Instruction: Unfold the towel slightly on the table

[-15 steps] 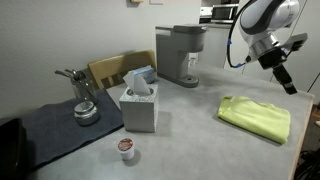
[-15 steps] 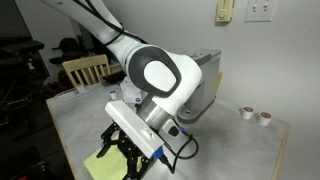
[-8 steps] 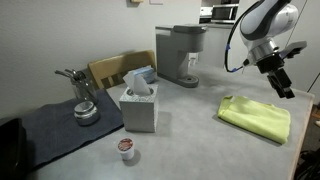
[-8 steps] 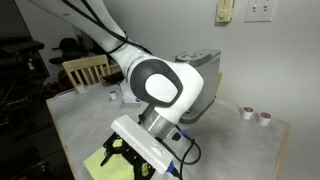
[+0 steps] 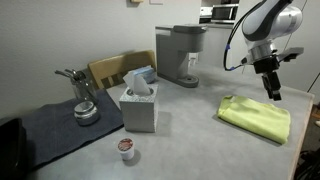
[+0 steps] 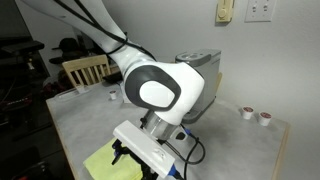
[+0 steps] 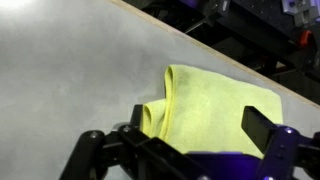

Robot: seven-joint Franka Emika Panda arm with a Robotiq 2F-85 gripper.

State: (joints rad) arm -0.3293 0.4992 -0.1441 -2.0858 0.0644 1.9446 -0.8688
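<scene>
One folded lime towel (image 5: 255, 117) lies near a corner of the table (image 5: 190, 135), close to its edge. Above it hangs the gripper (image 5: 274, 92), fingers spread wide, holding nothing. Pinching both layers would likely drag the whole cloth across the smooth grey top, perhaps off the edge. The tissue box (image 5: 139, 103) and coffee machine (image 5: 180, 55) stand well apart.

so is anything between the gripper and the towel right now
No, only air. In an exterior view the gripper hangs above the towel with nothing in the gap; the wrist view shows just towel and bare table under the fingers.
</scene>
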